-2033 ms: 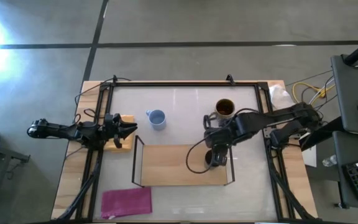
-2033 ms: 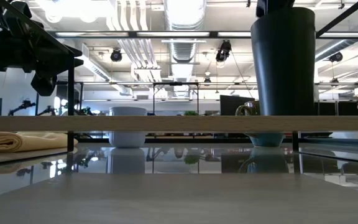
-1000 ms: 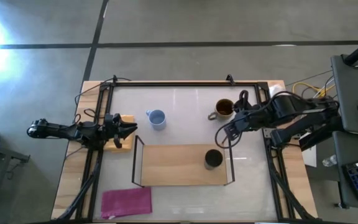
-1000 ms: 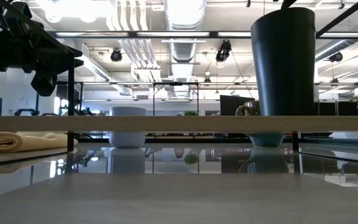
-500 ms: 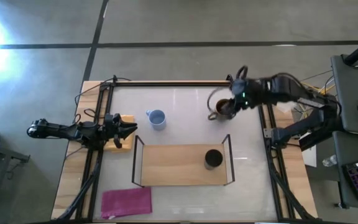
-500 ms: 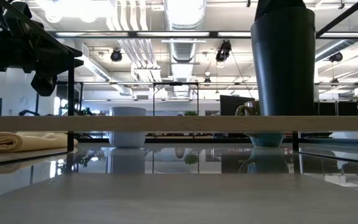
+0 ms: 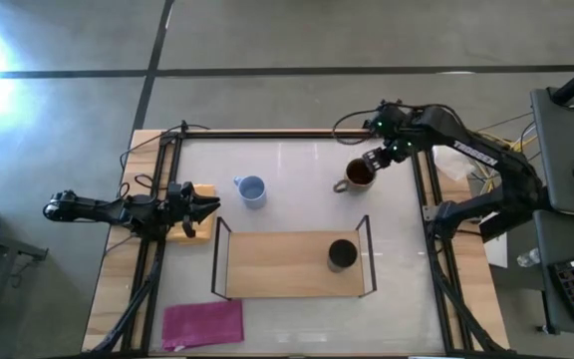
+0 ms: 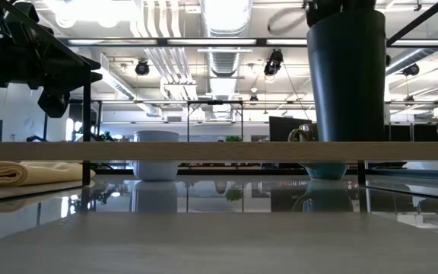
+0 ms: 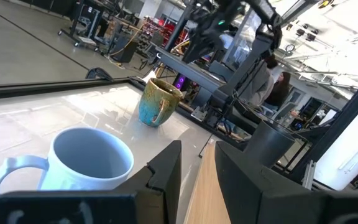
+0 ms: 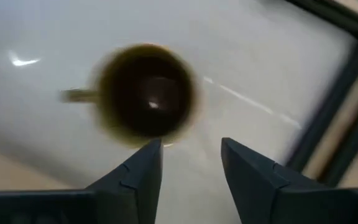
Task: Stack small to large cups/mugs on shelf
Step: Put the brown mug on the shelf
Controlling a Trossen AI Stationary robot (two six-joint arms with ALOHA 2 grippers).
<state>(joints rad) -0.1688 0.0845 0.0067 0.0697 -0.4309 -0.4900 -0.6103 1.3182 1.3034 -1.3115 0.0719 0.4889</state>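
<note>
The black mug (image 7: 342, 254) stands upright on its base on the light-wood shelf board (image 7: 277, 264), near the board's right wire upright; it looms large in the low view (image 8: 348, 76). The brown mug (image 7: 359, 175) and the light blue mug (image 7: 252, 189) stand on the table beyond the shelf. My right gripper (image 7: 376, 160) is open, moving just right of and above the brown mug (image 10: 146, 93), touching nothing. My left gripper (image 7: 210, 209) is open and empty at the table's left, pointing toward the blue mug (image 9: 92, 162).
A yellow cloth (image 8: 21, 173) lies under my left gripper at the table's left. A pink cloth (image 7: 202, 324) lies at the near left. A black frame (image 7: 297, 134) runs along the table's edges. Free board surface lies left of the black mug.
My right gripper has gone from beside the shelf's right end toward the table's far edge and is moving above the brown mug, still open. The black mug has stayed upright on the shelf board.
</note>
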